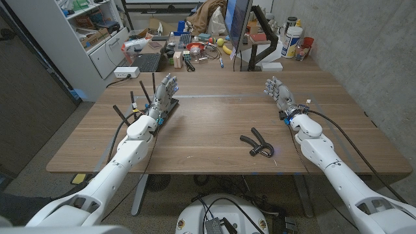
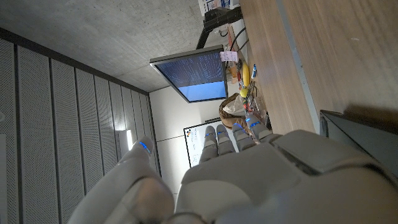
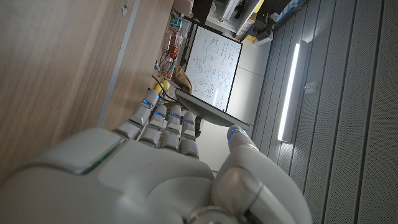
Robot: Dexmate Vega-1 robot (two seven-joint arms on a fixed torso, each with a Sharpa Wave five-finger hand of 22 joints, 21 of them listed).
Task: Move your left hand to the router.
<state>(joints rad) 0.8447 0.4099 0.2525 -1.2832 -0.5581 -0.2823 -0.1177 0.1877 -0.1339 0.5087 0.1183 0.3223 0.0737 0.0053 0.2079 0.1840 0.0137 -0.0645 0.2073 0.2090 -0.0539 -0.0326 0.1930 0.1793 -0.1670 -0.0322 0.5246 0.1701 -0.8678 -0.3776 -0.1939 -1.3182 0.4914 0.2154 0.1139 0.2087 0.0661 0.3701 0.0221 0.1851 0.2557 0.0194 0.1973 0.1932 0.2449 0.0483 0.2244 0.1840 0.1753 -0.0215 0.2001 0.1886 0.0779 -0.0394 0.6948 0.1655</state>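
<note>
router (image 1: 151, 112) sits on the desk (image 1: 221, 123) at the robot's left: flat black box, thin antennas sticking up. left hand (image 1: 164, 92) is right above or against its far end, fingers (image 1: 170, 83) spread and pointing forward, holding nothing; can't tell if it's touching. looks like rigid plastic, light, probably slides if nudged. antennas likely the weak spot, so go for the flat body, not the stalks. a cable trails off it toward the desk edge. black hand gripper tool (image 1: 257, 143) lies well apart, mid-desk. right hand (image 1: 279, 92) level on the far side, fingers apart, empty. nothing blocks the way.
</note>
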